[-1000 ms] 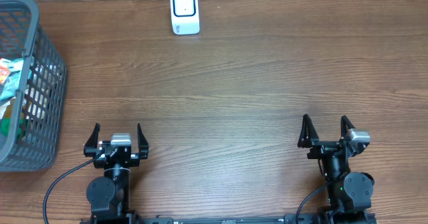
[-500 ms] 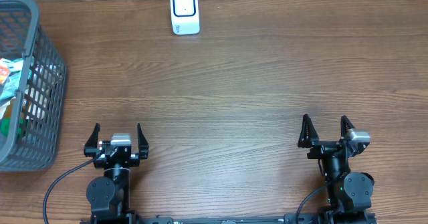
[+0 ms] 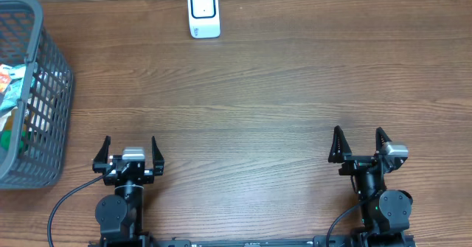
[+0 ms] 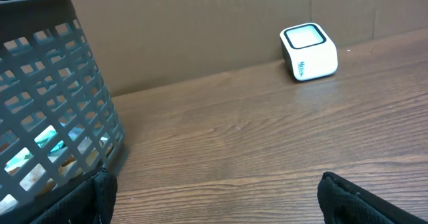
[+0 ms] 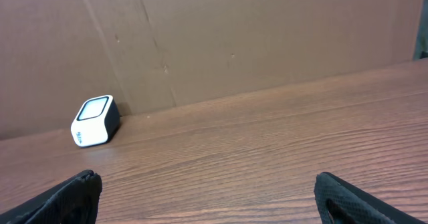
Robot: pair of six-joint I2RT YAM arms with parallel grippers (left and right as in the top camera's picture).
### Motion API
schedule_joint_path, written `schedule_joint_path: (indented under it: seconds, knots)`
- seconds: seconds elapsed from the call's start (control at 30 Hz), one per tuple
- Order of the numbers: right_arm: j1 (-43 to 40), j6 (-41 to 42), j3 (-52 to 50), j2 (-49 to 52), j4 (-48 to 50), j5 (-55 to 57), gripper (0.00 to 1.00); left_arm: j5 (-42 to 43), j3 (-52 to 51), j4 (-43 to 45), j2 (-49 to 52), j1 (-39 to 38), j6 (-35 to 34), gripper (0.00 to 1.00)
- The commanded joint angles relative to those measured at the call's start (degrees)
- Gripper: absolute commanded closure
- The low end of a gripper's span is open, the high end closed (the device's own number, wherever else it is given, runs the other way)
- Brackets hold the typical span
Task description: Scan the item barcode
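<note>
Both tools are parked at my near edge of the table. The left tool and the right tool each have their jaws spread wide and hold nothing. Nothing is picked up yet, so I judge the step in hand to be fetching an item from the basket. It stands at the table's left side, ahead and to the left of the left tool.

The items lie inside the basket, and only part of the pile shows from overhead. I see crinkled packets in white, green and orange. Through the grid in the left wrist view there is also a patch of teal and white. I cannot make out a barcode on any of them.

The scanner is a small white box with a dark-rimmed pale window on top. It stands at the far edge against the brown wall, well apart from both tools and to the right of the basket.

To do this well I'd use the left tool, which is nearer. I'd come down over the basket rim from above and pinch one packet by an edge, leaving its flat faces uncovered. Soft packets will likely sag and crumple, so a grip near a seam looks safer. Then I'd find which face carries the code before turning it to the window.
</note>
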Motion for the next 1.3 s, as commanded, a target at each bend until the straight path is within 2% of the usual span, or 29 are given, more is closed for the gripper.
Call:
schedule_joint_path:
  seconds: [0.0,0.3,0.53,0.73,0.8,0.97,1.27]
  knots:
    - [-0.2,-0.1,-0.6,-0.4,0.2,0.1,0.00,1.4,-0.3,0.2,-0.7,0.1,-1.4,0.01]
    - [-0.2,0.0,-0.6,-0.4,0.2,0.1,0.00,4.6,-0.3,0.4,-0.7,0.1,-12.4,0.00]
    - [-0.2,-0.1,-0.6,-0.4,0.2,0.1,0.00,11.3,0.2,0.3,-0.7,0.1,-13.2,0.00]
    - [-0.2,0.0,-0.6,-0.4,0.2,0.1,0.00,13.8,2.4,-1.0,0.1,0.1,-18.9,0.00]
    - [-0.2,-0.1,-0.6,-0.4,0.2,0.1,0.00,15.5,4.3,-1.5,1.6,0.1,-18.9,0.00]
    - [-0.2,-0.1,-0.6,-0.4,0.2,0.1,0.00,19.1,16.3,-5.9,12.7,0.1,-18.9,0.00]
    - [-0.2,0.0,-0.6,-0.4,0.2,0.1,0.00,26.4,48.4,-25.5,39.1,0.1,-18.8,0.01]
